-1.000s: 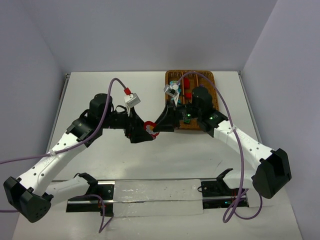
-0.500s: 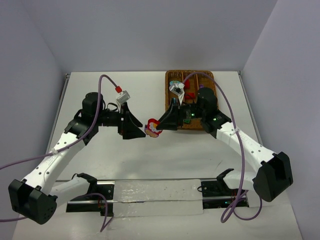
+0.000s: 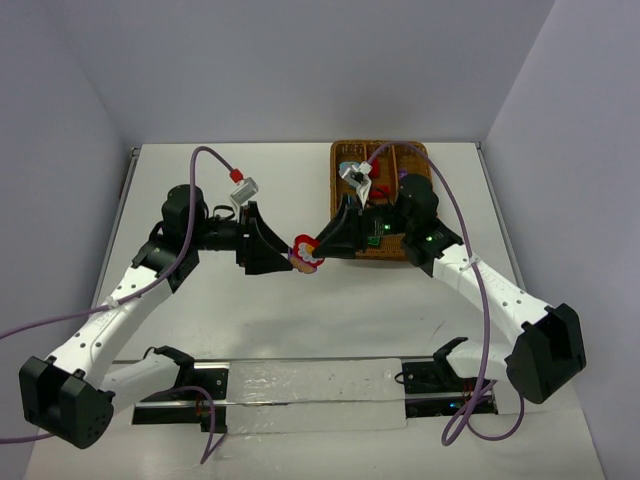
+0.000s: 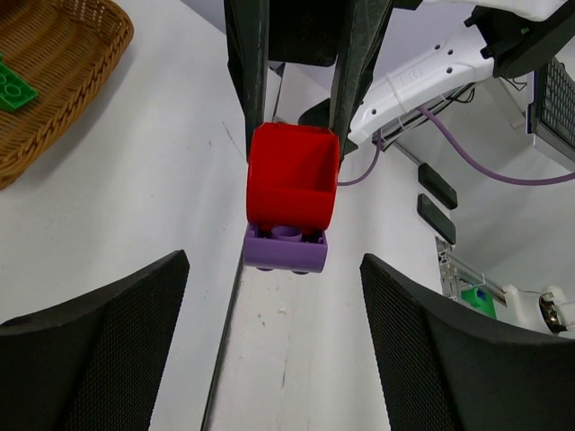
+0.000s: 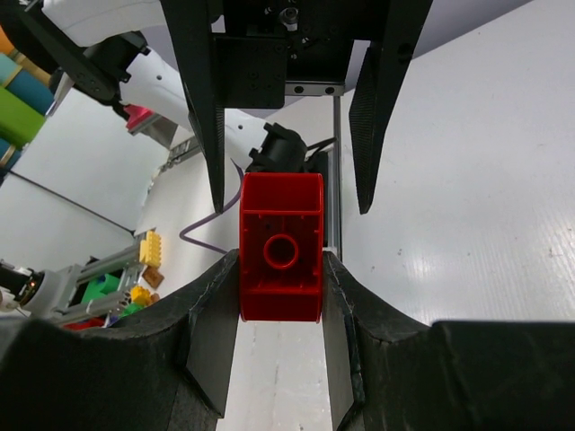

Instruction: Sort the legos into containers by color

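My right gripper (image 3: 318,246) is shut on a red lego (image 3: 308,246) that has a purple lego (image 3: 300,261) stuck to it, held just left of the tray. In the right wrist view the red lego (image 5: 281,247) sits clamped between my right gripper's (image 5: 281,274) pads. My left gripper (image 3: 283,253) is open and faces the pair from the left. In the left wrist view the red lego (image 4: 292,175) and purple lego (image 4: 286,249) hang ahead of my left gripper (image 4: 274,350), outside its wide-spread fingers. The wicker tray (image 3: 420,160) holds red legos (image 3: 378,190) and a green lego (image 4: 13,85).
The right arm's wrist and cable lie over the tray (image 4: 63,54). A metal rail with a clear plate (image 3: 300,385) runs along the near table edge between the arm bases. Purple cables loop above both arms. Walls close the table at the back and sides.
My left gripper pulled back left from the bricks, then began to close. My right gripper kept hold of the red and purple pair and shifted slightly.
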